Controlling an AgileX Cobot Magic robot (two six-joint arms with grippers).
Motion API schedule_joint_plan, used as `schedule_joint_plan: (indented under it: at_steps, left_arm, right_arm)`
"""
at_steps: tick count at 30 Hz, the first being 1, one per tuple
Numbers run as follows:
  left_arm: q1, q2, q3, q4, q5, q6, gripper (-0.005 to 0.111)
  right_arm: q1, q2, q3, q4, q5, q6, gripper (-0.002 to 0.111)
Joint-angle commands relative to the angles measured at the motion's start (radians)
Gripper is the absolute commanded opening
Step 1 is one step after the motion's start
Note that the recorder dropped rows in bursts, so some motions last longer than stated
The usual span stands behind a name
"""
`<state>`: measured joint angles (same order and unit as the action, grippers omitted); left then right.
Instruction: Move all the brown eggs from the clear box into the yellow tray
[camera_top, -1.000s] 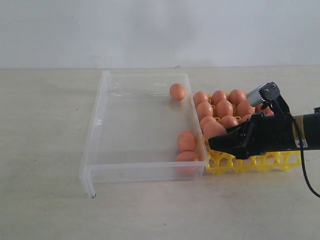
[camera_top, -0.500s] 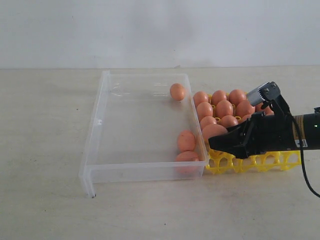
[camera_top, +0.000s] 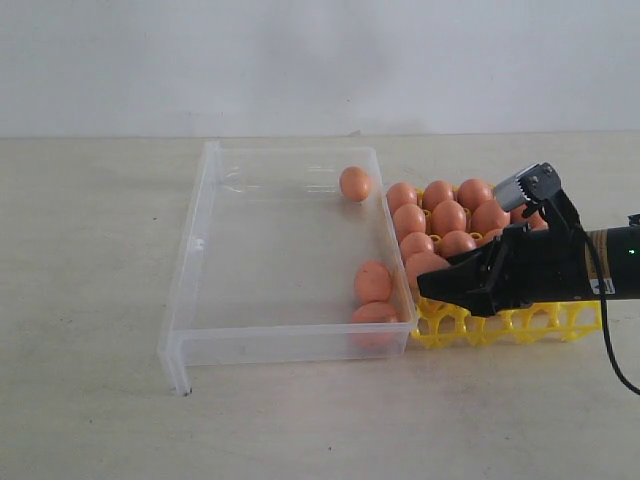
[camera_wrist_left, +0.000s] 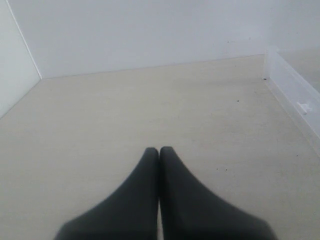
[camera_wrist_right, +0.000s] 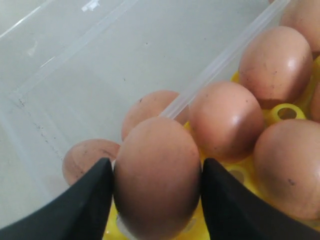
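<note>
The right gripper (camera_top: 440, 284) is gripping one brown egg (camera_wrist_right: 157, 172) between its fingers, over the yellow tray (camera_top: 520, 322) at the edge just beside the clear box (camera_top: 200, 230). At least eight eggs (camera_top: 448, 217) are sitting in tray cups alongside the gripper; the arm may be hiding more. Three are lying in the box: a pair (camera_top: 372, 283) just beyond the fingertips and a single egg (camera_top: 354, 183) at the far corner. The left gripper (camera_wrist_left: 159, 152) is hovering closed and empty over the bare table (camera_wrist_left: 100, 115).

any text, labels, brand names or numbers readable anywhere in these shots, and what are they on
None can be read.
The gold band on the right arm may carry print, but it is too small and blurred to tell.
The brown eggs, clear box and yellow tray show no lettering in any view.
</note>
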<state>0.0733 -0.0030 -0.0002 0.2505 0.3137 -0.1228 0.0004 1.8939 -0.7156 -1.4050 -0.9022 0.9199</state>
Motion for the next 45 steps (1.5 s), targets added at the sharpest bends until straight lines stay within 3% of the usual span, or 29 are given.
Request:
schedule_joint_plan:
  at_steps: [1, 3, 8, 20, 23, 24, 26, 27, 30, 32, 36, 38, 41, 43, 45]
  left_arm:
    - [-0.004, 0.003, 0.0, 0.002, -0.003, -0.004, -0.004]
    - [-0.004, 0.003, 0.0, 0.002, -0.003, -0.004, -0.004]
    - [-0.004, 0.003, 0.0, 0.002, -0.003, -0.004, -0.004]
    - [-0.004, 0.003, 0.0, 0.002, -0.003, -0.004, -0.004]
    - [-0.004, 0.003, 0.0, 0.002, -0.003, -0.004, -0.004]
    - [-0.004, 0.003, 0.0, 0.002, -0.003, -0.004, -0.004]
    - [-0.004, 0.003, 0.0, 0.002, -0.003, -0.004, -0.004]
    - [-0.004, 0.003, 0.0, 0.002, -0.003, -0.004, -0.004]
    - [-0.004, 0.003, 0.0, 0.002, -0.003, -0.004, -0.004]
    - [-0.004, 0.003, 0.0, 0.002, -0.003, -0.004, -0.004]
    - [-0.004, 0.003, 0.0, 0.002, -0.003, -0.004, -0.004]
    - [-0.004, 0.003, 0.0, 0.002, -0.003, -0.004, -0.004]
    - [-0.004, 0.003, 0.0, 0.002, -0.003, -0.004, -0.004]
    - [-0.004, 0.003, 0.0, 0.002, -0.003, -0.004, -0.004]
    - [-0.004, 0.003, 0.0, 0.002, -0.003, -0.004, -0.004]
  right_arm:
    - [0.0, -0.009, 0.005, 0.012, -0.005, -0.005, 0.051]
    - [0.0, -0.009, 0.005, 0.017, -0.005, -0.001, 0.053]
    - [0.0, -0.009, 0.005, 0.051, -0.005, 0.005, 0.072]
    - [0.0, -0.066, 0.005, 0.141, -0.109, 0.054, 0.071]
    - [0.0, -0.13, 0.005, 0.19, -0.242, 0.074, 0.05]
    - [0.005, -0.154, 0.003, 0.212, -0.293, 0.074, 0.04]
    - [0.032, -0.203, -0.024, 0.242, -0.319, 0.051, 0.005]
    - [0.053, -0.222, -0.044, 0.242, -0.314, 0.038, 0.001]
    - [0.16, -0.269, -0.143, 0.24, -0.126, 0.001, 0.001]
    - [0.267, -0.273, -0.225, 0.23, 0.153, -0.03, 0.001]
    - [0.561, -0.222, -0.421, 0.215, 1.234, -0.037, 0.001]
    - [0.636, -0.147, -0.524, 0.258, 1.57, -0.149, 0.001]
    - [0.66, -0.053, -0.7, 0.585, 1.687, -0.491, 0.001]
    - [0.648, 0.009, -0.828, 0.946, 1.742, -0.817, 0.001]
    - [0.642, 0.072, -0.943, 1.19, 1.842, -1.022, 0.001]
